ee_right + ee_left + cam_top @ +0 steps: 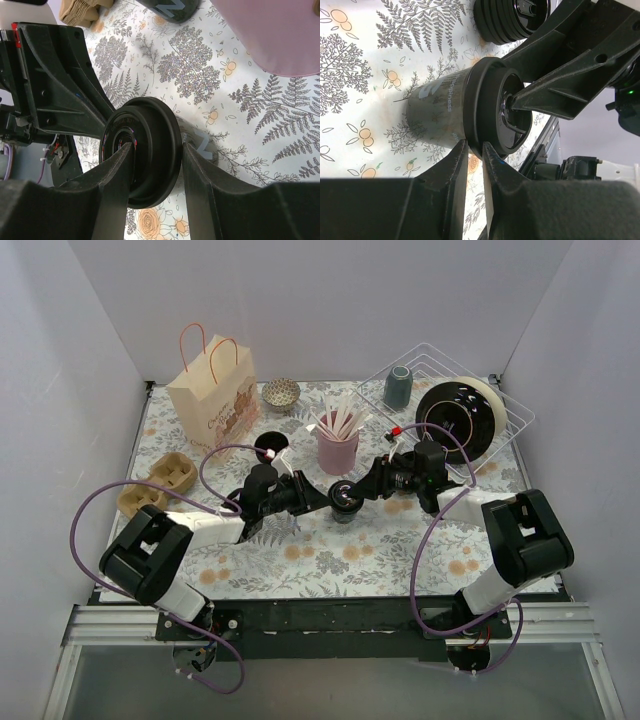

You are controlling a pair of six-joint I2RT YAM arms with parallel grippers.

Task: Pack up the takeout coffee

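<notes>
Starting at the left, the paper bag [213,390] stands at the back, well apart from the action. Nearer centre, the left gripper [474,150] is pinched on the lid rim of the takeout coffee [437,107], which stands upright on the table [300,560] between both arms. From the right, the right gripper [156,150] clamps that lid too, one finger on top, one under the brim. Opposed pulls could, I judge, pop the lid off or tip the cup.
</notes>
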